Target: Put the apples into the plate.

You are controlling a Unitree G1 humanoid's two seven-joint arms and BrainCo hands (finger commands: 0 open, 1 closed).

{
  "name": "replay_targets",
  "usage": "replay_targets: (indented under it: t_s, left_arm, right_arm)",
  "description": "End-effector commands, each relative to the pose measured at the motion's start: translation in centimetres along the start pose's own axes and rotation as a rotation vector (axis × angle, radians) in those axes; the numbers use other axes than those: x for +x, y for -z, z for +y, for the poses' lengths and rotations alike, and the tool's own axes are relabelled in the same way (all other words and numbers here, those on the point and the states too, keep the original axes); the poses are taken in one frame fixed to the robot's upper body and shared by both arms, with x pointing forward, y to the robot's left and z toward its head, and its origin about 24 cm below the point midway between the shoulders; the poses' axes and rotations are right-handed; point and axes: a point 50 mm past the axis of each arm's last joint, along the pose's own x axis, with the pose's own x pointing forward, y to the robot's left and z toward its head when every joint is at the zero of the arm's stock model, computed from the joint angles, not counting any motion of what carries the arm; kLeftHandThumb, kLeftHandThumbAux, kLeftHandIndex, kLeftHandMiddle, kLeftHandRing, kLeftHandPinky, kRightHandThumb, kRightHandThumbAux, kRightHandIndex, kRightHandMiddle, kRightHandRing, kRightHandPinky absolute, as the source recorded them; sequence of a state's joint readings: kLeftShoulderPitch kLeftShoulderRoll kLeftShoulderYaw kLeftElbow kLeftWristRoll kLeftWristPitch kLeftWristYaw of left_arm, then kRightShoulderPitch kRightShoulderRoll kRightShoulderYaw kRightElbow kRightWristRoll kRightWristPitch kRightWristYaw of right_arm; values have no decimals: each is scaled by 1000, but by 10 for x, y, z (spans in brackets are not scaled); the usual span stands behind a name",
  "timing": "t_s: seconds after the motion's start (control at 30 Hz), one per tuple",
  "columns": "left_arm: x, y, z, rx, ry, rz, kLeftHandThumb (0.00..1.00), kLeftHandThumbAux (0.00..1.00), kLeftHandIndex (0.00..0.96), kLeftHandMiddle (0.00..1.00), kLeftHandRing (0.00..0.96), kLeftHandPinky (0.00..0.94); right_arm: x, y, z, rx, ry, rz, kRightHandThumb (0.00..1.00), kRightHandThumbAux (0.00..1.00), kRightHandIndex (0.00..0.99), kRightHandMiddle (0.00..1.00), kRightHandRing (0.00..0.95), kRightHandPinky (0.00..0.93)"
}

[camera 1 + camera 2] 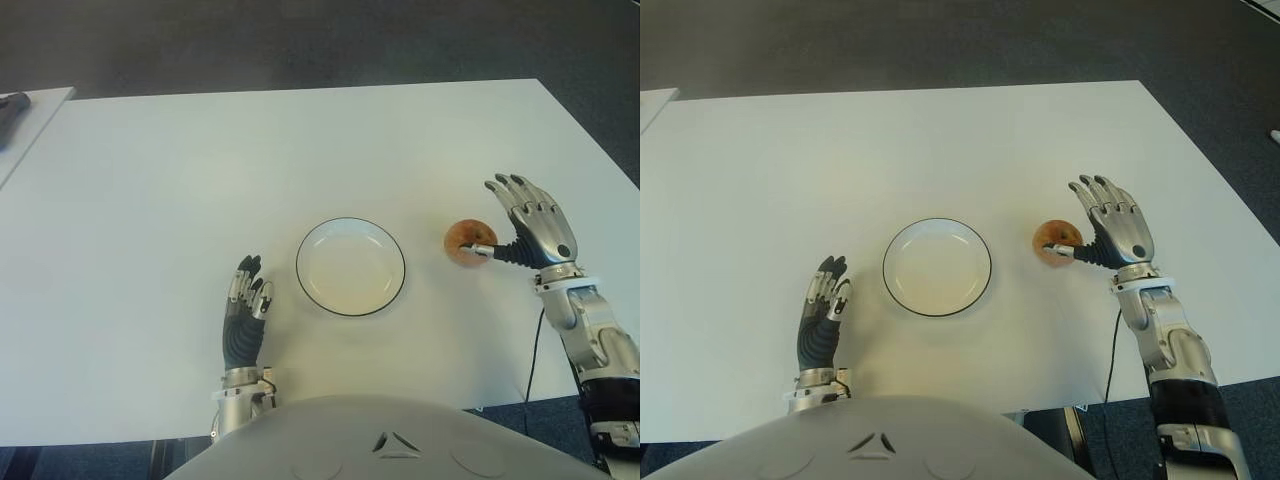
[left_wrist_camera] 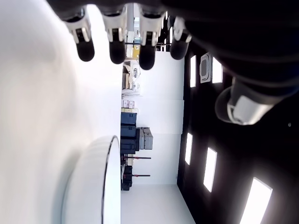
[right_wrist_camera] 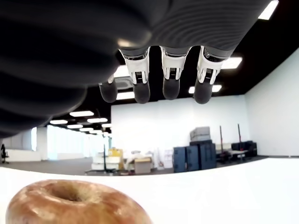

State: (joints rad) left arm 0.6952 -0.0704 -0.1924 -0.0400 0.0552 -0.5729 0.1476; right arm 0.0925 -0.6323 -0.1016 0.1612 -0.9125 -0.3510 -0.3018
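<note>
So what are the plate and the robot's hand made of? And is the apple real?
The plate looks like glazed ceramic, maybe enamel: smooth white with a thin dark rim. The right hand beside the apple looks like silvery metal or plastic with dark ribbed rubber on the palm. The apple has shiny reddish-yellow skin and a stem dimple; real or plastic, I cannot tell.

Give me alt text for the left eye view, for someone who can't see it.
A robot's right hand, fingers spread, has its thumb against a reddish apple on a white table, just right of an empty white plate with a dark rim. The left hand shows open to the plate's left, holding nothing.
</note>
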Motion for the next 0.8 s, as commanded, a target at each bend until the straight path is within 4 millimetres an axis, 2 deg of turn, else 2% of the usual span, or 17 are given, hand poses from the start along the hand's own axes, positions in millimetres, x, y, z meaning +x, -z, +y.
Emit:
replay_targets:
  t_s: [0.03,0.5,0.8]
  left_arm:
    - [-2,1,3,-9,1,11,84,410,95,112,91,91]
    - [-1,2,4,11,4,21,84,420,102,110,88,98]
    - [0,1,3,6,-4,16,94,423,107,116,90,102]
  right_arm:
    - [1,3,8,22,-42,21,416,400,17,0,0,9]
    - [0,-4,22,72,-52,0,387,433,16,1,0,19]
    - [-1,-10,29,108,-71,-21,409,449,19,4,0,16]
